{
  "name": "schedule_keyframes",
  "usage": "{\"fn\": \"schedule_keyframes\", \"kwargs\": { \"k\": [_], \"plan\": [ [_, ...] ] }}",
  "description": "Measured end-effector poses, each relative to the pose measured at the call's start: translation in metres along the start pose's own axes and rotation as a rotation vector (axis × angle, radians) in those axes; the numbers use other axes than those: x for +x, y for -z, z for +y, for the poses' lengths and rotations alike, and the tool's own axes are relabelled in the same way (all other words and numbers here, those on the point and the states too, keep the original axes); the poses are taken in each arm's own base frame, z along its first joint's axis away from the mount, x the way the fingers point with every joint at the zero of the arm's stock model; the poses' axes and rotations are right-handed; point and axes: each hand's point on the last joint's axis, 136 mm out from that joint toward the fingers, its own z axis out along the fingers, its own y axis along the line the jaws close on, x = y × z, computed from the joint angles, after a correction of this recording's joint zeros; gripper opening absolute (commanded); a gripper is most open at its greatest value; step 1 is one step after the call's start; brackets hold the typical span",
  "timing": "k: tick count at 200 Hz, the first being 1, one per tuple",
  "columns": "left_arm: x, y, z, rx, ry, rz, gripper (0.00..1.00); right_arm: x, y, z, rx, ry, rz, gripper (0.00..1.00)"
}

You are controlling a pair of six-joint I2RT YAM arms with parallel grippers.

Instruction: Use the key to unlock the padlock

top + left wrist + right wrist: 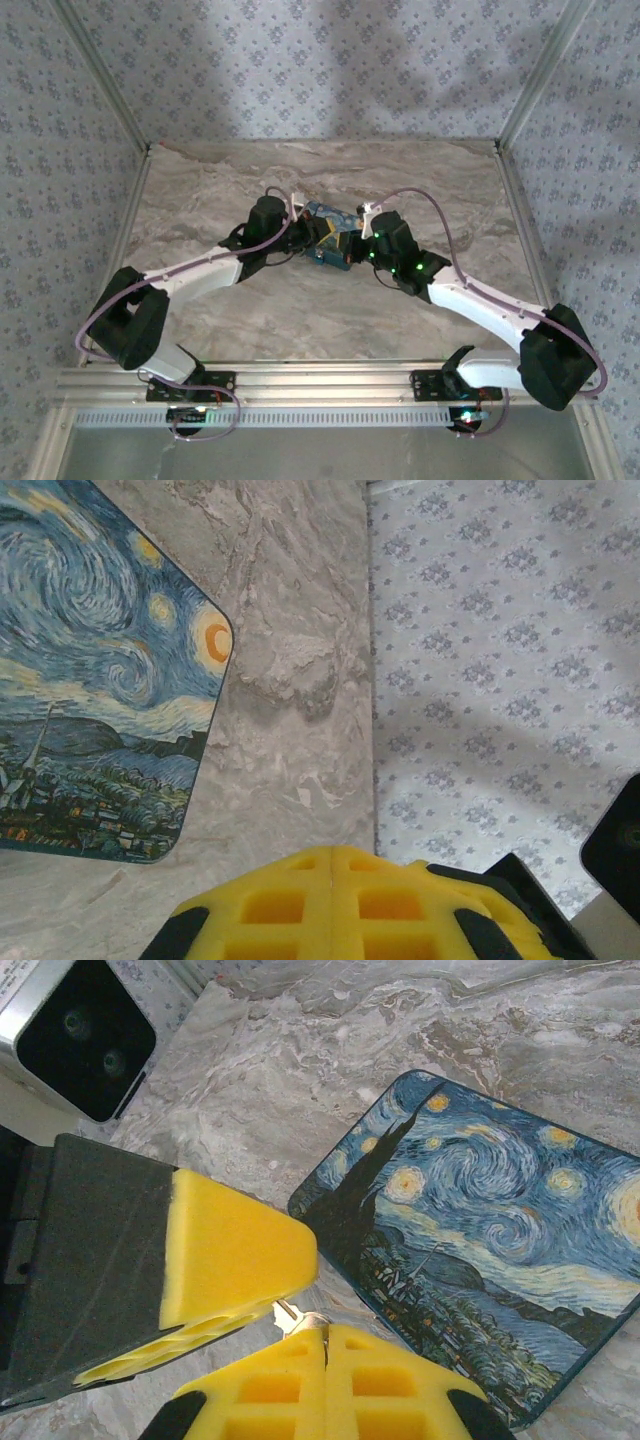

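Note:
Both arms meet over the middle of the table, the left gripper (312, 240) and the right gripper (352, 245) tip to tip. In the right wrist view my right gripper (325, 1332) is shut on a small silvery key (293, 1315), whose tip runs up against the left gripper's yellow fingers (230, 1250). The left gripper (333, 852) has its pads pressed together, and nothing shows between them. The padlock is hidden. Just beyond both grippers lies the blue starry-night box (500, 1230).
The starry-night box (90, 680) lies flat on the marble table (250, 320), under the two wrists (325, 213). Floral-papered walls (500, 680) close in the table at the back and sides. The left wrist's camera housing (85, 1035) hangs close above the left gripper.

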Motion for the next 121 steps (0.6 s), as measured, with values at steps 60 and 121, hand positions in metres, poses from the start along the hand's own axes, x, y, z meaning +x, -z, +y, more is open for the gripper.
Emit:
{"fn": "schedule_keyframes", "kwargs": {
  "k": [60, 121],
  "plan": [
    [-0.001, 0.010, -0.016, 0.000, -0.177, 0.002, 0.00, -0.016, 0.011, -0.010, -0.112, -0.049, -0.002, 0.38],
    [0.000, 0.026, -0.040, 0.055, -0.382, 0.068, 0.00, -0.028, 0.032, 0.000, -0.405, -0.062, -0.013, 0.48]
  ]
}}
